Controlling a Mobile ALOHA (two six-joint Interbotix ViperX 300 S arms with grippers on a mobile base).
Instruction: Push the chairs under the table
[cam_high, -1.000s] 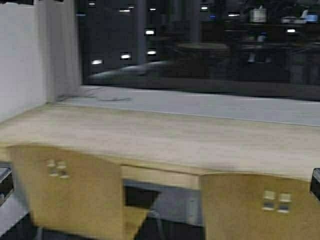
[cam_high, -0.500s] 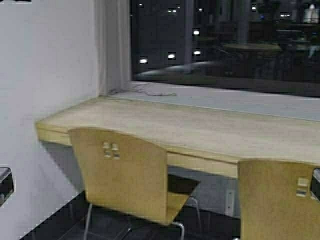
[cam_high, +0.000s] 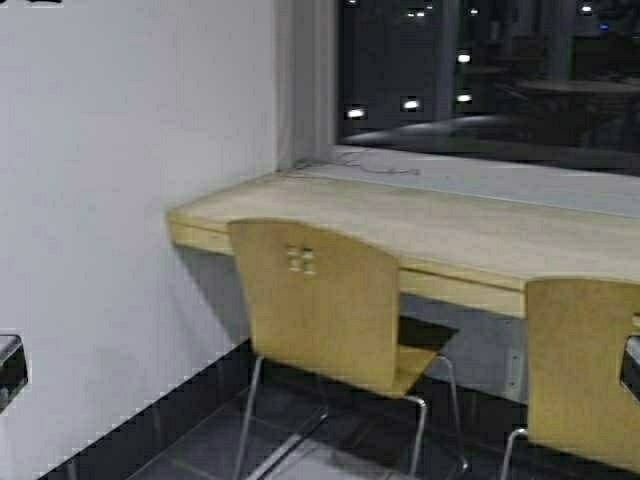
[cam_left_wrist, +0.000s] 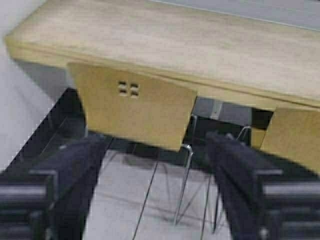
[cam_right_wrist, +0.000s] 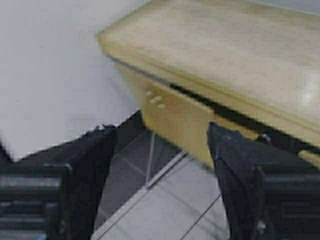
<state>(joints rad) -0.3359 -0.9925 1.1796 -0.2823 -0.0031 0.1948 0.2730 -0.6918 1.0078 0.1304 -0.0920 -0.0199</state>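
High view shows the robot has driven or turned since the earlier pictures: the whole scene sits farther right, with more white wall (cam_high: 120, 200) showing and the tabletop (cam_high: 450, 235) end now in the left third of the frame. The left chair (cam_high: 320, 305) stands before the tabletop near that wall end, its seat partly under the edge, legs on the dark floor (cam_high: 330, 450). The second chair (cam_high: 585, 370) stands farther from the wall. Left gripper (cam_left_wrist: 155, 200) and right gripper (cam_right_wrist: 160, 190) both hang in the air with jaws wide apart, holding nothing.
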